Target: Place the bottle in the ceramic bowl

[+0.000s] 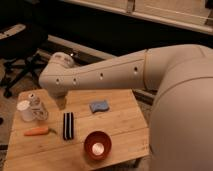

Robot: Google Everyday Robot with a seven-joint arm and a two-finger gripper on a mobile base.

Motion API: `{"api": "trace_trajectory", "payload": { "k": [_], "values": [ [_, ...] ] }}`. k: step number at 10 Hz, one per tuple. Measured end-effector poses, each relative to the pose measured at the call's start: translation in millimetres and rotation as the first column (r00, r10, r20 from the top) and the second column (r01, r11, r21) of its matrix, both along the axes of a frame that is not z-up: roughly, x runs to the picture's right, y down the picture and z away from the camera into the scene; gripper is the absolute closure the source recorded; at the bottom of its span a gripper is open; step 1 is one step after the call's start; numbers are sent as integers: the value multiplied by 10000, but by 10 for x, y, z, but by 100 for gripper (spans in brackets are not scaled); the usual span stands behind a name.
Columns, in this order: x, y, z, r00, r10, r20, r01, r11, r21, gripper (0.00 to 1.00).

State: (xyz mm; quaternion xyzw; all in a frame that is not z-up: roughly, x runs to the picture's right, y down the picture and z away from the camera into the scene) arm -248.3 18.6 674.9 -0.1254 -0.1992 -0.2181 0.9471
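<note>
One pale arm stretched leftward over wooden table; ceramic bowl near front edge (glossy inside); striped block, blue sponge, carrot scattered mid-table; white cup at left end, bottle upright just beside it; gripper hanging under wrist, just right of bottle, jaws spread.

The claw hung under the wrist at about ten o'clock over the counter. It was mostly hidden behind the arm, its fingers apart and their tips lost in shadow. The arm also covered the counter's far edge around twelve o'clock. At nine o'clock the bottle blurred into the white cup, its cap too small to make out. The counter's seven-o'clock corner was cut off by the frame's bottom edge, and the chair by the left edge.
</note>
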Motion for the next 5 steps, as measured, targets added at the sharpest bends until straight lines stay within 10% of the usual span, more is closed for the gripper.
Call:
{"api": "trace_trajectory", "payload": {
  "k": [5],
  "values": [
    [-679, -294, 39, 9881, -1518, 241, 1519, 9884, 14, 20]
  ]
}}
